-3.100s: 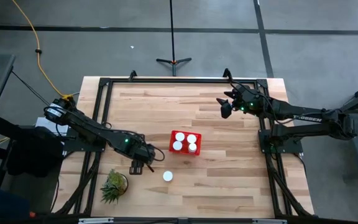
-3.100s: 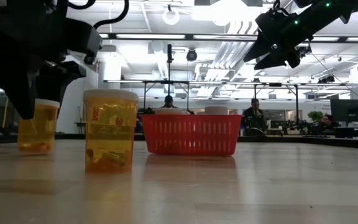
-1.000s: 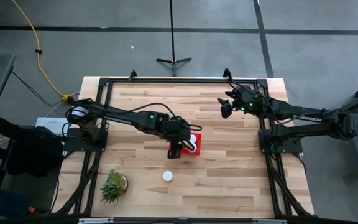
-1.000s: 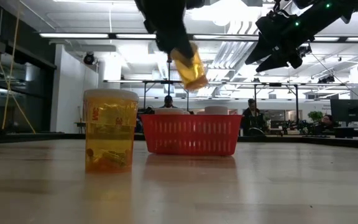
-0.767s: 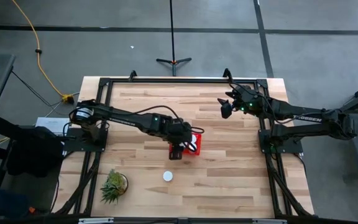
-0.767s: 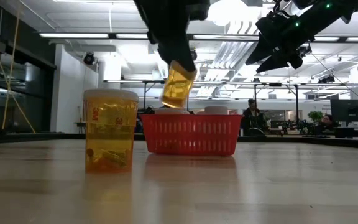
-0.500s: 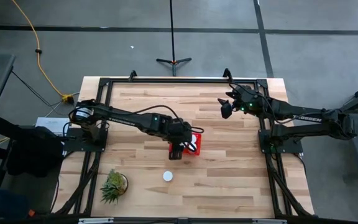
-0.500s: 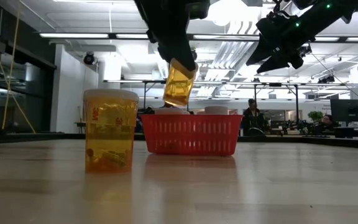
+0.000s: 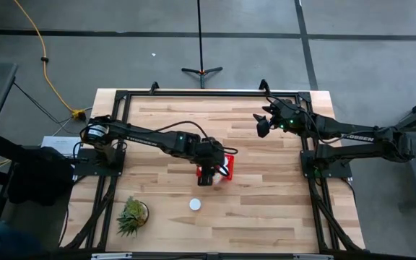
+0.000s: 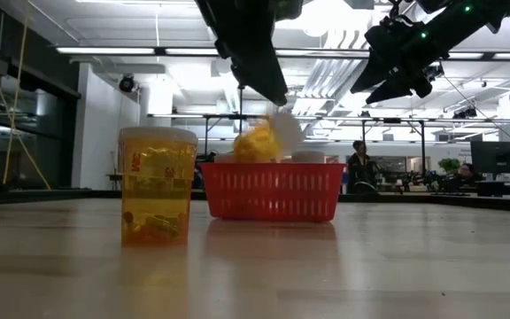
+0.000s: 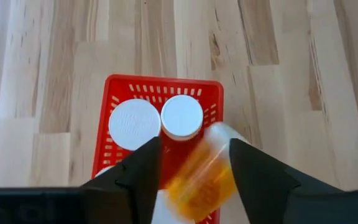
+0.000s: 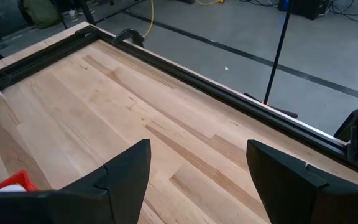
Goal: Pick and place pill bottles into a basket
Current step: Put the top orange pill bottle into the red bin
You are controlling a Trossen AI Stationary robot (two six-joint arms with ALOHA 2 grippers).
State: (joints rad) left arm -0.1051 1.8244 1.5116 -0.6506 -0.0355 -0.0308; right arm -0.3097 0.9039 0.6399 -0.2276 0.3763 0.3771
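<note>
1. The left gripper [image 11: 193, 165], two dark matte fingers, hangs directly over the small red rectangular plastic basket [image 9: 227, 159] with slotted, mesh-like walls. Its fingers are spread wide and grip nothing.
2. Between and below those fingers a blurred, tilted orange translucent pill bottle [image 11: 202, 177] sits at the basket's rim; the low view shows it as a smeared orange body with its white cap [image 10: 285, 129] tipped sideways, just above the basket's top edge and clear of the gripper.
3. Inside the basket stand four upright bottles showing round white caps [image 11: 134, 124], two of them side by side and touching.
4. One more orange cylindrical bottle with a flat white lid [image 10: 157, 184] stands upright on the pale, grained wooden table [image 9: 266, 209], apart from the basket.
5. A small green spiky plant [image 9: 132, 215] sits near the table's corner.
6. The right gripper [image 12: 199, 168] is raised over the far right of the table, its fingers well parted and empty.
</note>
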